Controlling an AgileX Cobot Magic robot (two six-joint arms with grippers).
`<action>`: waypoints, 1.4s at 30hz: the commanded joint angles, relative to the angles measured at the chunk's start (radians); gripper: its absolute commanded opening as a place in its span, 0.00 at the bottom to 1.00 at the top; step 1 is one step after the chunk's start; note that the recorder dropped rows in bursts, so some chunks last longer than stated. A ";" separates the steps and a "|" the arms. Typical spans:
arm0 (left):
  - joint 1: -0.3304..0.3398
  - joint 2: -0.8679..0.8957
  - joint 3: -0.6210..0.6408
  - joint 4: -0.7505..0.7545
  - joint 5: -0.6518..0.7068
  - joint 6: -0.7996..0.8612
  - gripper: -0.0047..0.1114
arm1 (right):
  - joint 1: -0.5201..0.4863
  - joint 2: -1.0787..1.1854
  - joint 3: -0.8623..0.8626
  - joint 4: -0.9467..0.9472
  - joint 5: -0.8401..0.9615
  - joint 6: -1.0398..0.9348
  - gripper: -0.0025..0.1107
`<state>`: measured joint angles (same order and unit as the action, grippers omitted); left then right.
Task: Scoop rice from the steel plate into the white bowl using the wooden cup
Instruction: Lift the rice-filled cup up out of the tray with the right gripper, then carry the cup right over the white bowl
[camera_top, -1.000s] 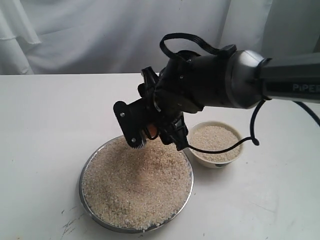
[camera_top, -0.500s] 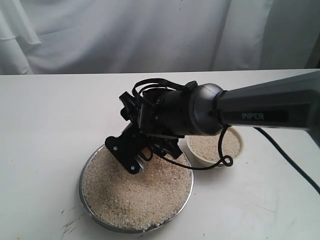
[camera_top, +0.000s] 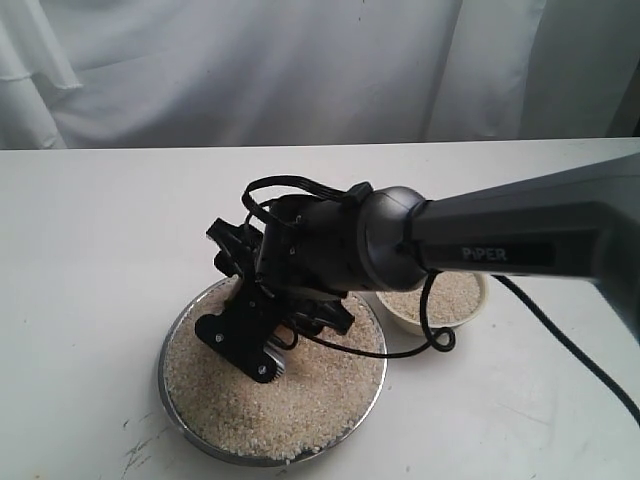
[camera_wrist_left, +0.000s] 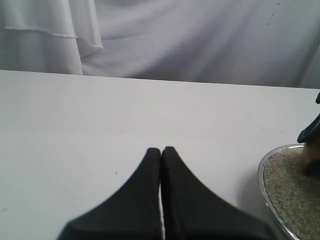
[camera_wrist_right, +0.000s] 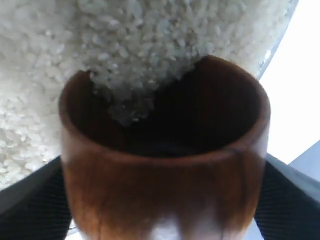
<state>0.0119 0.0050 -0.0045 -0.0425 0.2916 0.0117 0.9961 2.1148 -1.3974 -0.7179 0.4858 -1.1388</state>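
My right gripper (camera_top: 255, 345) reaches across and down onto the rice (camera_top: 310, 400) that fills the steel plate (camera_top: 166, 390). It is shut on the wooden cup (camera_wrist_right: 165, 185), with black fingers (camera_wrist_right: 30, 210) on both sides. The cup is tilted mouth-first against the rice (camera_wrist_right: 100, 40), and grains are spilling over its rim into the dark inside. In the exterior view the gripper hides the cup. The white bowl (camera_top: 455, 300), holding rice, sits right of the plate, partly behind the arm. My left gripper (camera_wrist_left: 161, 151) is shut and empty above bare table beside the plate's rim (camera_wrist_left: 261, 175).
White table (camera_top: 90, 250) all round, with a white curtain (camera_top: 250, 70) behind it. The right arm's black cable (camera_top: 435, 335) loops down beside the bowl. A few scuff marks (camera_top: 135, 455) lie near the plate's front left.
My right gripper has come down and to the left with the cup, from above the plate's far edge onto the rice. The arm now covers more of the bowl.
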 joint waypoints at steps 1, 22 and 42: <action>-0.002 -0.005 0.005 -0.001 -0.006 -0.003 0.04 | 0.003 0.000 -0.004 0.113 0.007 -0.102 0.02; -0.002 -0.005 0.005 -0.001 -0.006 -0.003 0.04 | -0.060 0.038 -0.004 0.537 0.025 -0.262 0.02; -0.002 -0.005 0.005 -0.001 -0.006 -0.003 0.04 | -0.175 -0.123 -0.004 0.842 0.174 -0.396 0.02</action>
<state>0.0119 0.0050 -0.0045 -0.0425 0.2916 0.0117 0.8394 2.0262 -1.4021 0.1099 0.6349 -1.5415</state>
